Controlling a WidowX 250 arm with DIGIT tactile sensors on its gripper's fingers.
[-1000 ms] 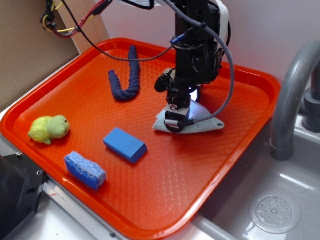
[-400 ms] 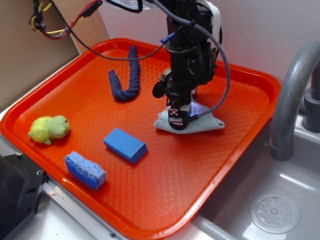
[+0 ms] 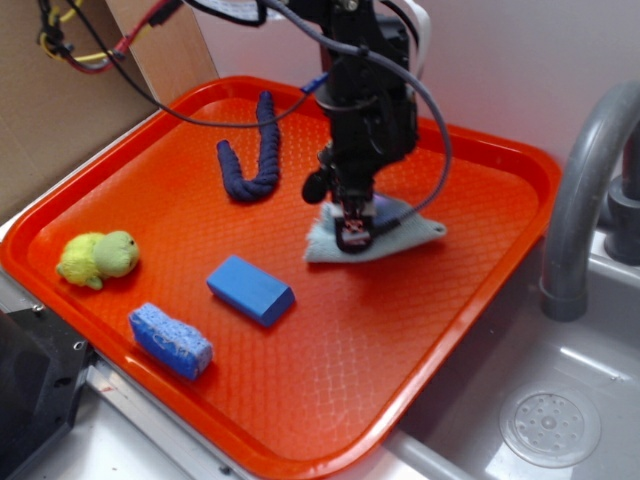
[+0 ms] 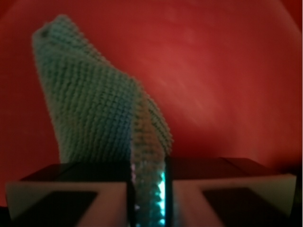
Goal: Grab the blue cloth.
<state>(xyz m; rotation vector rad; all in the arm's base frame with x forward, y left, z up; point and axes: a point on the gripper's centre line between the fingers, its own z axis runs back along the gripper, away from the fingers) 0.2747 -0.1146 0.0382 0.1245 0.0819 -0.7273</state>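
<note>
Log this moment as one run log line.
phase: lifting | gripper: shut on blue cloth | cloth: fold pinched, partly raised | surface: orange tray

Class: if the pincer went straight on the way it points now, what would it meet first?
Probably the orange tray, since the pincer points down and already pinches a fold of the blue cloth.

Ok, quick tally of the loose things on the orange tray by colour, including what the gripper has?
Pale grey-blue: 1, the blue cloth, pinched in the gripper
Bright blue: 2, the block and the sponge
Dark navy: 1, the rope
Yellow-green: 1, the plush toy
Total: 5
</note>
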